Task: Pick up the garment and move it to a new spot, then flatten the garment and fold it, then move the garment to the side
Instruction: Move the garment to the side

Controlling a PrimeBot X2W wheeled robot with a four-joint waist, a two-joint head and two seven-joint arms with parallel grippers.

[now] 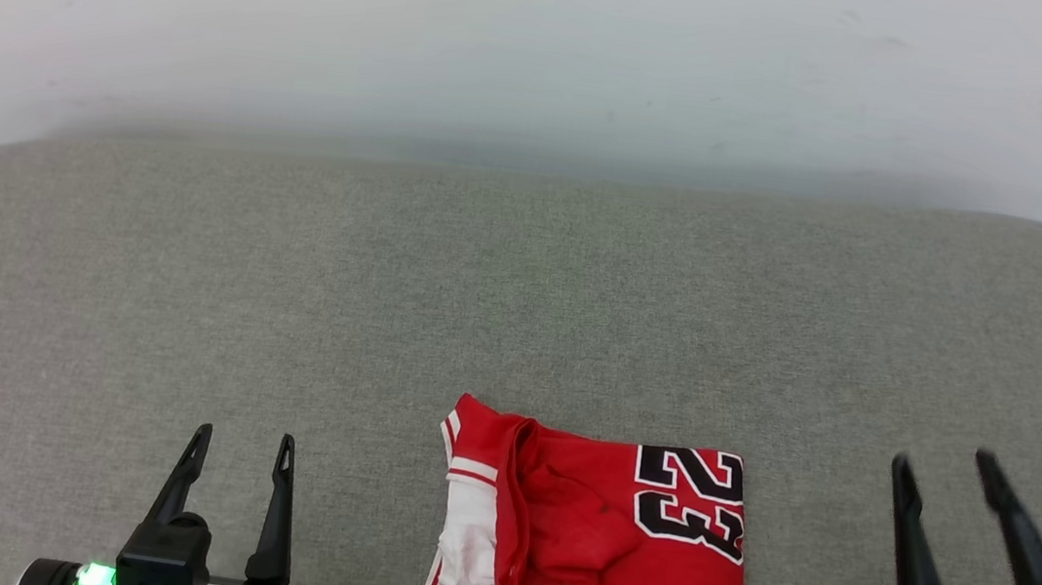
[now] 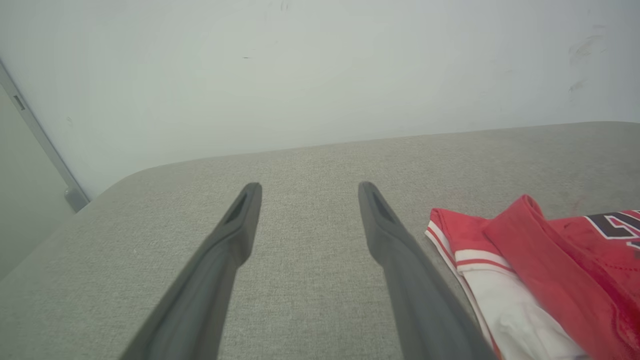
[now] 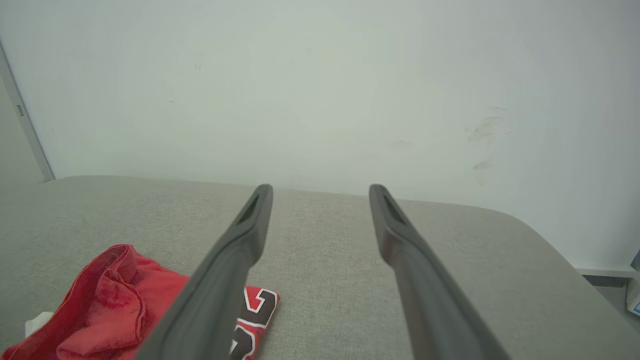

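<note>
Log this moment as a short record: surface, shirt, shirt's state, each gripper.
surface: grey fabric pad, pale wall behind it
shirt: red shirt with white sleeves, at the near edge of the pad, between the two grippers
shirt's state: folded into a rough rectangle, somewhat rumpled, number 23 on top at its right end, white sleeve at its left end
left gripper: open, holds nothing, to the left of the shirt
right gripper: open, holds nothing, to the right of the shirt
</note>
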